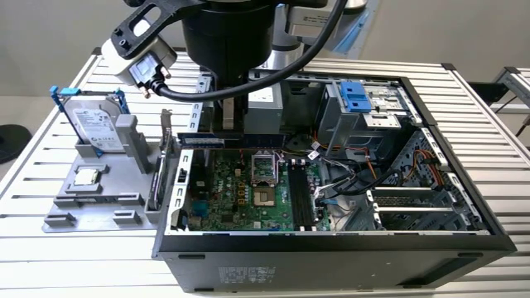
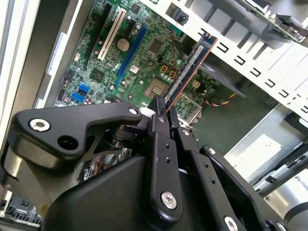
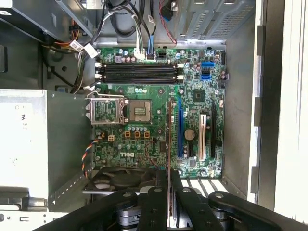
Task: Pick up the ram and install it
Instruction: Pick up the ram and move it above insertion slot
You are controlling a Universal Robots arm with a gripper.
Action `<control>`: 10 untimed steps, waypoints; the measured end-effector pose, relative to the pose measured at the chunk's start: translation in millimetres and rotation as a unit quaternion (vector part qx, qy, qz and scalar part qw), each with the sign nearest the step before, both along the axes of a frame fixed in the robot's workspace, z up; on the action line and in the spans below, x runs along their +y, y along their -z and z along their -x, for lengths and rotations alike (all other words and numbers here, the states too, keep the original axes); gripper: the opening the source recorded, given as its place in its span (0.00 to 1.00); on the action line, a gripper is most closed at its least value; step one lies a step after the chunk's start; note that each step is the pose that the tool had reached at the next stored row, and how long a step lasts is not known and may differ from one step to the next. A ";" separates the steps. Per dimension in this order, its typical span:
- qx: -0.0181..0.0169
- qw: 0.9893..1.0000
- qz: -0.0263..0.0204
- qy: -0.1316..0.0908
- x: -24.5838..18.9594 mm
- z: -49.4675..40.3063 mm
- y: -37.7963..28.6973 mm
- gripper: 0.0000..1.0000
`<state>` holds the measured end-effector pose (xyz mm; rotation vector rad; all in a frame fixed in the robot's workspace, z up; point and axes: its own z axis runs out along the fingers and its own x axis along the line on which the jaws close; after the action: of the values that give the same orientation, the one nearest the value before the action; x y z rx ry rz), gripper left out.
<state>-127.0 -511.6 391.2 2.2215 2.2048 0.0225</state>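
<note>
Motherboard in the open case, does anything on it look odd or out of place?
The processor socket lies uncovered, its cover frame swung open beside it. The memory slots are bare; the ram is clamped in the gripper over the motherboard.

Exterior overhead; both wrist views above motherboard (image 3: 144, 139) (image 2: 144, 62)

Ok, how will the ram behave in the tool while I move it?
Probably stiff: the ram juts straight from the tool, no sag. Likely light, being thin. Pinched on flat faces, it might pivot if bumped.
</note>
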 end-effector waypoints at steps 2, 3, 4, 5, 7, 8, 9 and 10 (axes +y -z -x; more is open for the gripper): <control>0.000 1.000 0.000 0.000 0.0 -0.5 0.0 0.00; 0.000 1.000 0.000 0.000 0.0 -0.8 0.0 0.00; 0.000 1.000 0.000 0.000 0.0 -1.1 0.0 0.00; 0.000 1.000 0.000 0.000 0.0 -1.4 0.0 0.00; 0.000 1.000 0.000 0.000 0.0 -1.9 0.0 0.00; 0.000 1.000 0.000 0.000 0.0 -2.2 0.0 0.00; 0.000 1.000 0.000 0.000 0.0 -2.5 0.0 0.00; 0.000 1.000 0.000 0.000 0.0 -2.7 -0.1 0.00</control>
<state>-124.3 -511.6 391.2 2.2216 2.2047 0.0223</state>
